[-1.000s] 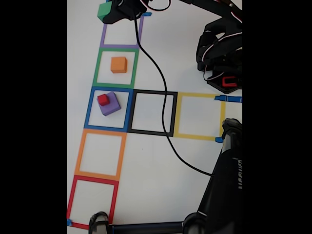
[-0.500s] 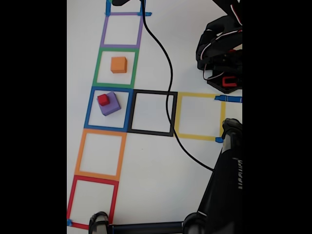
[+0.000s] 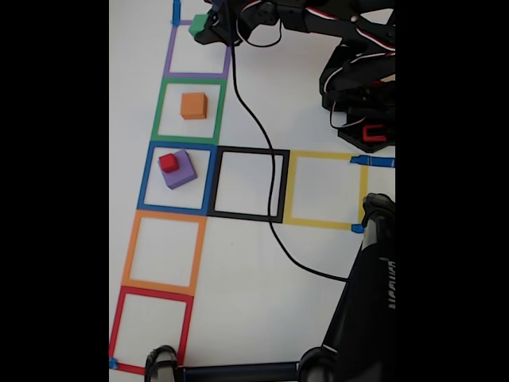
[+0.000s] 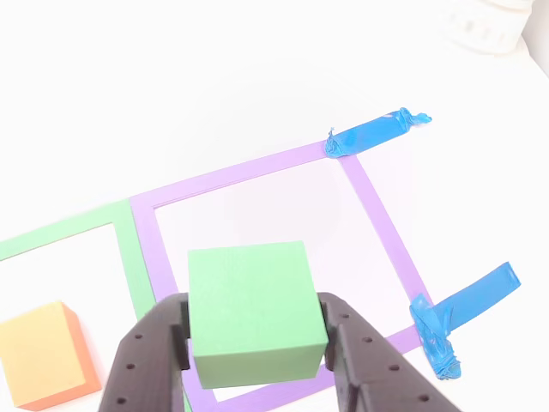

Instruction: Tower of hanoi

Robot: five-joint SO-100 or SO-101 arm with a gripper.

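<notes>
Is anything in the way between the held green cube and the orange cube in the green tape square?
Nothing visible. The gripper holds the green cube above the purple square's near edge; the orange cube sits alone in the adjoining green square, its top bare. Between them lies flat tape.

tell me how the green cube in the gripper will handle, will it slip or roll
The green cube looks rigid, keeping its shape clamped in the gripper. Flat faces suggest it will not roll. Its matte sides probably grip well, and it is likely light.

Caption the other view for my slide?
Pincer holding the green cube over the purple square, orange cube alongside.
</notes>
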